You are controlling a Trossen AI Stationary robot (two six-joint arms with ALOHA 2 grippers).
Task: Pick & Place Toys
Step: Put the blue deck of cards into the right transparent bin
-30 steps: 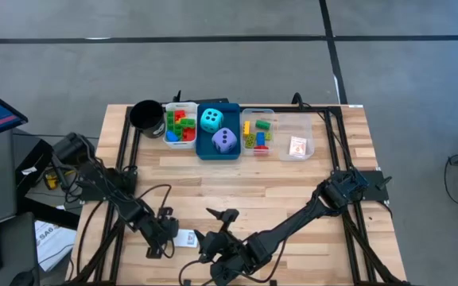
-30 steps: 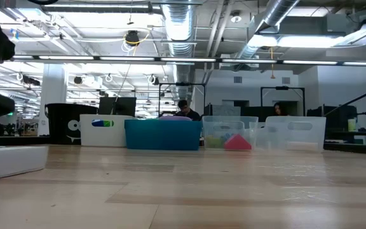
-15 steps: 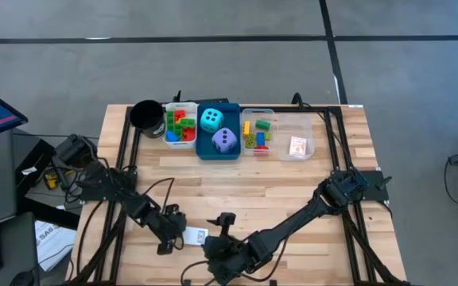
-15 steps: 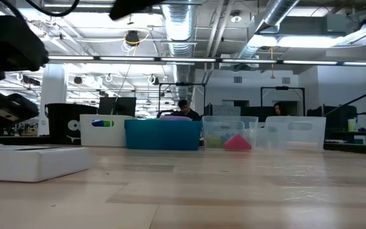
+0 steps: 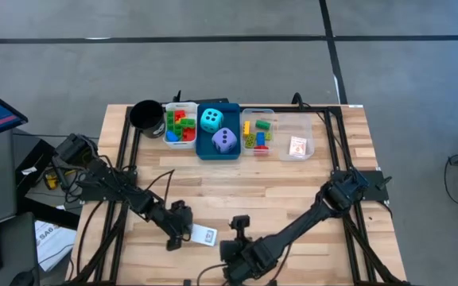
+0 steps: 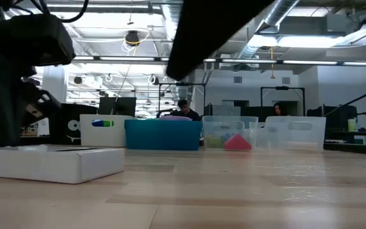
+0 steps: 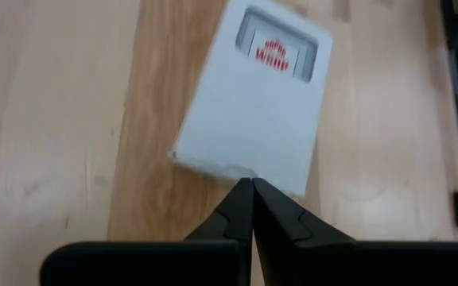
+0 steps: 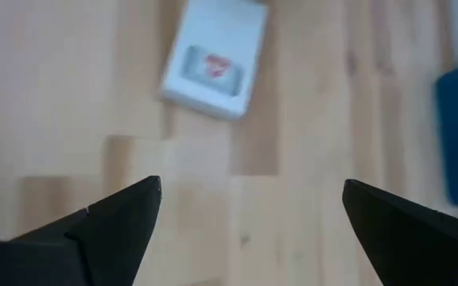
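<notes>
Nearest the table's front edge, the right gripper [image 5: 238, 238] moves with fingers spread, the left gripper [image 5: 183, 225] (fingers pressed together) touches the flat white card [image 5: 204, 235], which could skid away sideways if nudged off-centre.

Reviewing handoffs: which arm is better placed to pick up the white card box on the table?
Right, probably. The right gripper is open with the white card box ahead of it; the left gripper is shut at the box's edge.

The table's [image 5: 293, 191] middle is bare wood, open to pass. Along the far edge the cup [image 5: 145, 116] and trays [image 5: 219, 131] form a barrier. Near the front edge, the card [image 5: 204, 235] and both arms crowd the space.
</notes>
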